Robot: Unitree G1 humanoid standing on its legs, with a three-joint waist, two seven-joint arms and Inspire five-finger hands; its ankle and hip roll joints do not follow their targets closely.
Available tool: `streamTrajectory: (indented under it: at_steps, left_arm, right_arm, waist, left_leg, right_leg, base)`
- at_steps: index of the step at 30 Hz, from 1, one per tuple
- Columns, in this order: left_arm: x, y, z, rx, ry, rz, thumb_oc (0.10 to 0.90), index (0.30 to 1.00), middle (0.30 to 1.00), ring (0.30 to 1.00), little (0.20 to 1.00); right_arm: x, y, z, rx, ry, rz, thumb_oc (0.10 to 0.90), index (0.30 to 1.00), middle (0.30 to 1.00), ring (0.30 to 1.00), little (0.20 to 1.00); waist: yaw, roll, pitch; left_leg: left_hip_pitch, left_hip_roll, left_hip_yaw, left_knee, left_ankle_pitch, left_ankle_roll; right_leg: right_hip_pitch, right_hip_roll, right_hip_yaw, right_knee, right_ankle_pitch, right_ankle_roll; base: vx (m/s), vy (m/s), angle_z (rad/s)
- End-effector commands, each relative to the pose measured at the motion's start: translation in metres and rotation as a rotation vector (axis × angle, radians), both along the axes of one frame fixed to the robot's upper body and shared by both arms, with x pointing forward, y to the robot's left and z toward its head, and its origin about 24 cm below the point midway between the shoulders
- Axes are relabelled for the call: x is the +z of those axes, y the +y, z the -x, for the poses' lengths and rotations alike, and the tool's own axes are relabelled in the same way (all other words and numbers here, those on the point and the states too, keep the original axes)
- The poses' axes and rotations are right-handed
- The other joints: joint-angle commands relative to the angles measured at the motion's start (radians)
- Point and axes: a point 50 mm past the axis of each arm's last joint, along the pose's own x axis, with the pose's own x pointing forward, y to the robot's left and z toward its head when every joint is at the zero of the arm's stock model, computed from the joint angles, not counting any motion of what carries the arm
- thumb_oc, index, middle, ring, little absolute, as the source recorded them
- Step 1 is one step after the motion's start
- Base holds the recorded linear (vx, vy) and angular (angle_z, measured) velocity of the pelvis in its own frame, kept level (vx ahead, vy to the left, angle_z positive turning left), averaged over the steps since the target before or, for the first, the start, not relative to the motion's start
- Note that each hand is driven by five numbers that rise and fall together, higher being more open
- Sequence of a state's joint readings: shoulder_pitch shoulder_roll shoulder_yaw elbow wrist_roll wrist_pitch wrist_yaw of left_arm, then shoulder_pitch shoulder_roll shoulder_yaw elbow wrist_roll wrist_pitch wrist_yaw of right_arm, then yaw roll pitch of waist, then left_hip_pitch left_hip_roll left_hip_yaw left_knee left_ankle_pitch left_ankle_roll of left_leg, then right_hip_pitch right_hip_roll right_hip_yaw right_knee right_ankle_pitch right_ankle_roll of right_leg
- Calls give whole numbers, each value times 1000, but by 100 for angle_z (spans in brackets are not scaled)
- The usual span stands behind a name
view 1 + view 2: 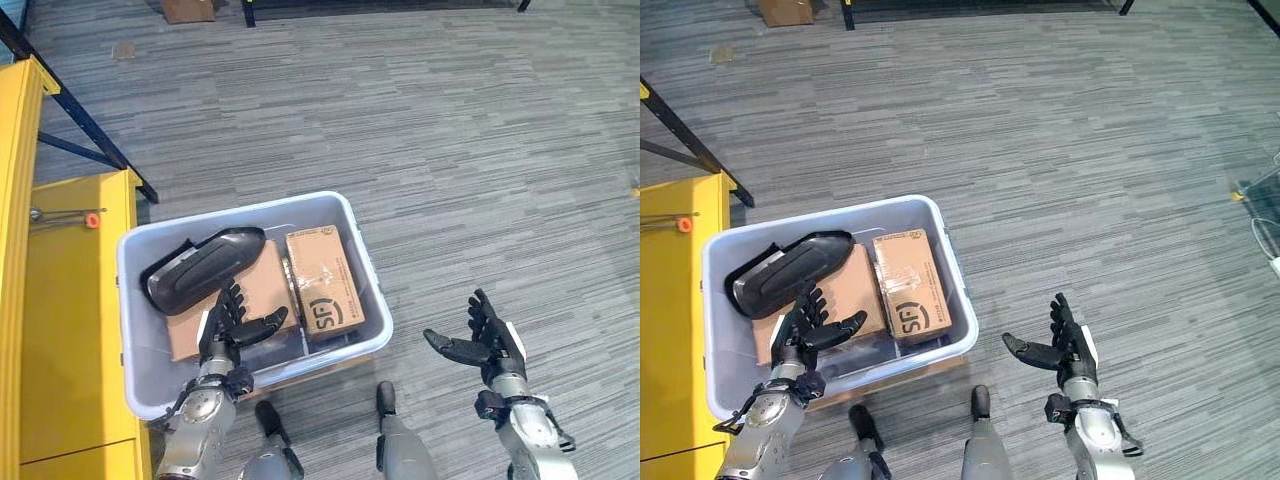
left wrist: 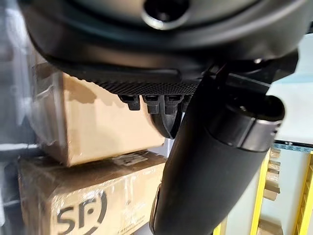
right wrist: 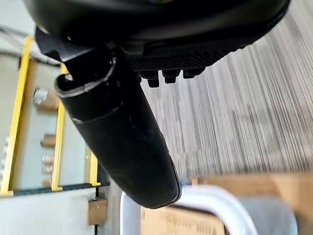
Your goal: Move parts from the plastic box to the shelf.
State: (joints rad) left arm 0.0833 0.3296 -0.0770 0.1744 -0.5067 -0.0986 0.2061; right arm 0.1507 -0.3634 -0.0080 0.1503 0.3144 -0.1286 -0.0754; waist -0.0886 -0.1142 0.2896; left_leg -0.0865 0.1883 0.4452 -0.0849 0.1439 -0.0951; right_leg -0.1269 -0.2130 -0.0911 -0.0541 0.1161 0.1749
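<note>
A pale grey plastic box point(image 1: 140, 385) stands on a cardboard box in front of me. Inside it lie a black curved plastic part point(image 1: 200, 265), a flat cardboard box point(image 1: 190, 330) under that part, and a taped carton point(image 1: 322, 285) on the right. My left hand point(image 1: 228, 325) hovers open over the flat cardboard, just short of the black part, holding nothing. The carton point(image 2: 93, 205) also shows past that hand's thumb in the left wrist view. My right hand point(image 1: 487, 342) is open above bare carpet to the right of the box, palm facing left and empty.
A yellow shelf unit point(image 1: 70, 330) runs along the left, right against the plastic box. Dark blue frame legs point(image 1: 85, 125) stand behind it. A small cardboard box point(image 1: 187, 10) sits far back. Grey striped carpet point(image 1: 470, 150) spreads ahead and to the right.
</note>
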Motion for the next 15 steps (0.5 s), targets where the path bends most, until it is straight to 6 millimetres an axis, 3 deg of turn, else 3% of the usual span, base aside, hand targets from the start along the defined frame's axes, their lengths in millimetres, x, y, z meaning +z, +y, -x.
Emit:
streamTrajectory:
  at_steps: [1, 5, 6, 9, 10, 13, 15]
  left_arm:
    - [41, 2, -15, -18, -226, -9, 900, 1000, 1000, 1000, 1000]
    - [45, -3, -18, -59, -241, -9, 900, 1000, 1000, 1000, 1000]
    - [47, -4, -19, -75, -252, -8, 900, 1000, 1000, 1000, 1000]
    - [51, -9, -20, -107, -266, -1, 900, 1000, 1000, 1000, 1000]
    - [51, -9, -21, -105, -267, 0, 900, 1000, 1000, 1000, 1000]
    - [51, -10, -19, -116, -268, 6, 900, 1000, 1000, 1000, 1000]
    - [51, -6, -19, -98, -266, 2, 900, 1000, 1000, 1000, 1000]
  right_arm:
    - [93, -13, -30, 51, -378, 309, 900, 1000, 1000, 1000, 1000]
    - [143, -10, -56, 111, -515, 514, 900, 1000, 1000, 1000, 1000]
    - [163, -3, -66, 158, -566, 598, 900, 1000, 1000, 1000, 1000]
    - [197, 13, -82, 238, -647, 737, 900, 1000, 1000, 1000, 1000]
    - [197, 13, -83, 240, -648, 737, 900, 1000, 1000, 1000, 1000]
    - [246, 40, -113, 329, -710, 932, 900, 1000, 1000, 1000, 1000]
    - [260, 51, -123, 352, -719, 1000, 900, 1000, 1000, 1000, 1000]
  waist:
    - [21, 4, -59]
    - [44, 4, -48]
    - [53, 5, -40]
    - [80, 2, -28]
    - [77, 2, -27]
    - [129, -12, -7]
    - [150, -17, 6]
  left_leg:
    - [-46, 108, -86, 154, -77, -39]
    - [-54, 121, -98, 141, -55, -54]
    - [-57, 124, -101, 136, -48, -57]
    - [-69, 128, -110, 131, -40, -63]
    - [-69, 129, -110, 131, -40, -63]
    - [-99, 127, -128, 137, -36, -68]
    - [-118, 127, -143, 147, -39, -68]
  right_leg:
    - [54, -73, -49, 80, -27, 48]
    - [69, -58, -71, 66, -46, 38]
    - [73, -55, -81, 61, -49, 37]
    - [79, -53, -93, 49, -50, 35]
    - [80, -52, -94, 49, -50, 35]
    - [85, -51, -119, 42, -51, 31]
    - [87, -50, -132, 45, -55, 28]
  base:
    - [44, -106, 21]
    - [12, -66, 22]
    - [-9, -46, 23]
    - [-12, -31, 13]
    - [-7, -34, 9]
    - [-11, -39, 26]
    - [-1, -53, 20]
